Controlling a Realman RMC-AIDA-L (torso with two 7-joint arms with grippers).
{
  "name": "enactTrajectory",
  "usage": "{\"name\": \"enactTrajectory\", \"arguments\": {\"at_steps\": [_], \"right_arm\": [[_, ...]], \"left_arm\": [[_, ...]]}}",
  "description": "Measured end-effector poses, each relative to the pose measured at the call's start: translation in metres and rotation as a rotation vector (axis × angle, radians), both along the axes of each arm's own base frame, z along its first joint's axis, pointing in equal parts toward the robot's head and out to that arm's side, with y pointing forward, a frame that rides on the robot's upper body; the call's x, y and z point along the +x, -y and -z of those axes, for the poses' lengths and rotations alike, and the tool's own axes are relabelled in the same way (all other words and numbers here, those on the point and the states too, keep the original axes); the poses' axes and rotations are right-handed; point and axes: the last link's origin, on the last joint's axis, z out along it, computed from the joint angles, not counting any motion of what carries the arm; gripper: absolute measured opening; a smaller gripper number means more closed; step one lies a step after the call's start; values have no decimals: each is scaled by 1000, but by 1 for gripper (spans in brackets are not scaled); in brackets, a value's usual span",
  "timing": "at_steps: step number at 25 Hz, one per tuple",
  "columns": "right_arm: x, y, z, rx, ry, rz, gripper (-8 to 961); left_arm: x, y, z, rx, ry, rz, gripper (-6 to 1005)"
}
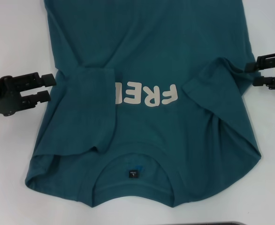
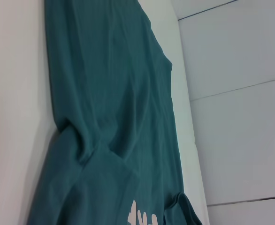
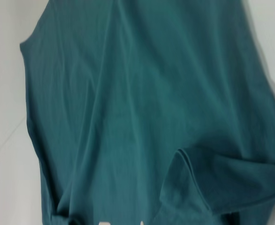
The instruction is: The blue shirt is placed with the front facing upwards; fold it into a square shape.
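Teal cotton, the blue shirt (image 1: 147,61) lies front-up on the white table (image 1: 15,42), both sleeves folded inward on either side of pale "FRE" lettering, between the left gripper (image 1: 44,88) and right gripper (image 1: 255,71), each with fingers parted at its side edges.

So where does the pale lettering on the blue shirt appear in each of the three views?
Head view: the pale lettering is in the middle of the picture, partly covered by the folded-in sleeve.
Left wrist view: a small part at the bottom edge.
Right wrist view: only a sliver at the bottom edge.
Shared landmark: the blue shirt.
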Motion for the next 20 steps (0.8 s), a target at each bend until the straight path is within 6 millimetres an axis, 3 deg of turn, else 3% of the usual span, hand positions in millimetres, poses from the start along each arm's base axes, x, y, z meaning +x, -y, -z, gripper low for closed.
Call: {"name": "enactTrajectory", "arguments": {"at_steps": [10,15,20], "right_arm": [[-8,-12,15,3,44,-69,534],[-20,-21,0,-29,155,-269,533],[-45,-31,-23,-36,310,-605,532]], "left_arm": [[0,0,0,1,-1,1,689],[-2,1,-1,2,-3,-3,689],[-1,0,-1,3,-4,1,688]]}}
